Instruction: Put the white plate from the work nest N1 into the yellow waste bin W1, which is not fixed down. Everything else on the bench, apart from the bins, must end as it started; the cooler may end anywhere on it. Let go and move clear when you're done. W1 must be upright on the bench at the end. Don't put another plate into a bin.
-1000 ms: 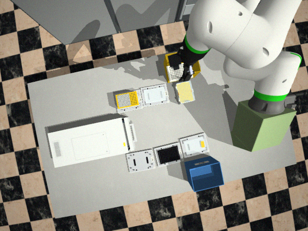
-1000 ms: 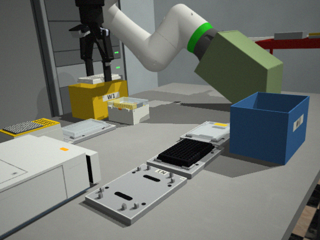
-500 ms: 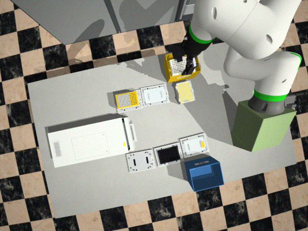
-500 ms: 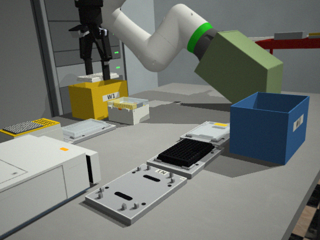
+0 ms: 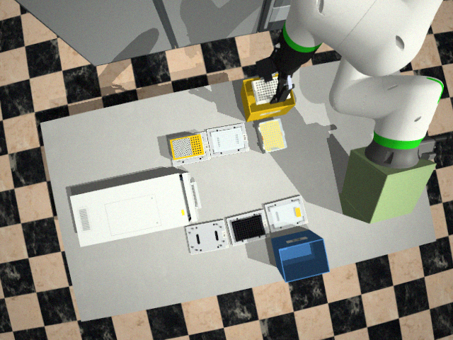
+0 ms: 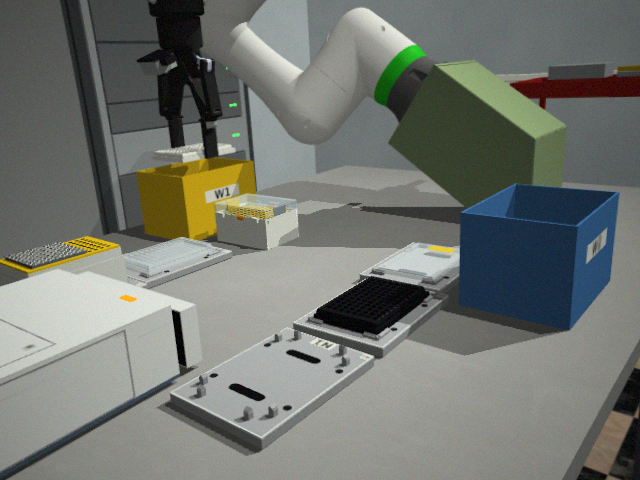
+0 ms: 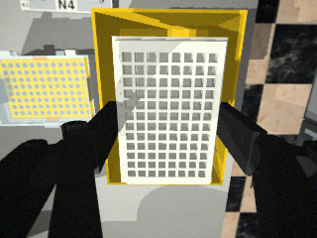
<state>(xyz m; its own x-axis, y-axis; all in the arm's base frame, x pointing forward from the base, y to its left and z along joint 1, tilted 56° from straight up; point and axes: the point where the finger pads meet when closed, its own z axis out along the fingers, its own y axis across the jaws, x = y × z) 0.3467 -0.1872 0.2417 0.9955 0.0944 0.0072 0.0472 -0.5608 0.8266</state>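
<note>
My gripper (image 7: 167, 116) is shut on the white plate (image 7: 169, 110), a white grid of wells held flat by its long sides. It hangs just above the open top of the yellow waste bin W1 (image 5: 268, 103), which stands upright at the bench's far edge. In the exterior view the plate (image 6: 191, 151) sits a little above the bin's rim (image 6: 196, 198), between the black fingers (image 6: 193, 144). In the top view the plate (image 5: 265, 90) lies inside the bin's outline. The work nest N1 (image 6: 273, 384) at the bench front holds no plate.
A tip box with yellow insert (image 5: 271, 135) sits just in front of W1. A clear plate on a nest (image 5: 227, 139), a yellow-grey rack (image 5: 186, 147), a black plate (image 5: 248, 228), a lidded plate (image 5: 286, 212), a blue bin (image 5: 302, 255), a large white instrument (image 5: 132, 207).
</note>
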